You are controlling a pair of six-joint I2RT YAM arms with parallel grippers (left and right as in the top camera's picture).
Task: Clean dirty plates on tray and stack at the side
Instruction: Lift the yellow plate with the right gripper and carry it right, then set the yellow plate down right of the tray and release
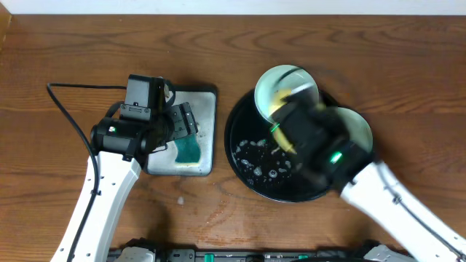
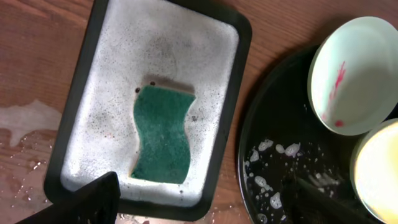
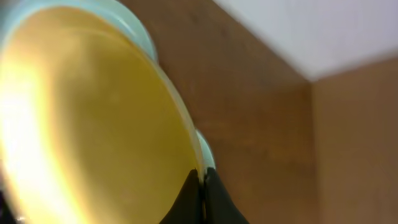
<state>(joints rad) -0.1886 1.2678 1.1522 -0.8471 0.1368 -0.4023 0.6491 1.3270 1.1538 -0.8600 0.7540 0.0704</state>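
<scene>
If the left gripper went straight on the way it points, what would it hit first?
Most likely the green sponge lying in the silver tray; the left gripper hangs open above it, though depth is unclear.

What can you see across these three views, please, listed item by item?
black tray: one, glossy black, table centre-right, flecked with foam
smeared plate: one, pale mint with red smears, far side of the black tray
second mint plate: one, pale mint, the tray's right edge, partly under the right arm
yellow plate: one, pale yellow, tilted, held by its rim
silver tray: one, grey, foamy, left of the black tray
sponge: one, green, in the silver tray
left gripper: open, above the silver tray
right gripper: shut on the yellow plate's rim
</scene>
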